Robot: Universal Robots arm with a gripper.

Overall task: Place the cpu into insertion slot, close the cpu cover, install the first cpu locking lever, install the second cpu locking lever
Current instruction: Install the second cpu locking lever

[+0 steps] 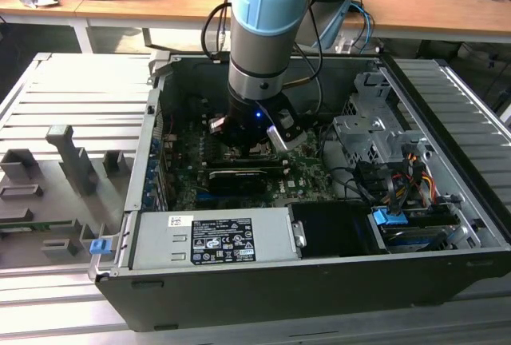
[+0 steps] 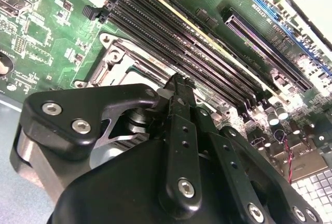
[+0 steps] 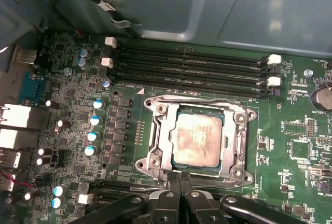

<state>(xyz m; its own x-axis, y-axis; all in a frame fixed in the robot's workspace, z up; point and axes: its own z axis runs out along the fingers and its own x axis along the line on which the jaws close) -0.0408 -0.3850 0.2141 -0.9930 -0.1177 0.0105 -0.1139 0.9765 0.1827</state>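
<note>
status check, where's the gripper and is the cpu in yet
Gripper low at socket edge, fingers together. Cpu seated in insertion slot, cpu cover down around it. Nothing lying across the socket.

A grey computer case (image 1: 319, 281) lies open on a ribbed metal table (image 1: 72, 81). Inside sit a green motherboard (image 3: 67, 79) with long black memory slots (image 3: 187, 71), a labelled power supply (image 1: 211, 241) (silver-sided), and bundled cables (image 1: 399, 177).
</note>
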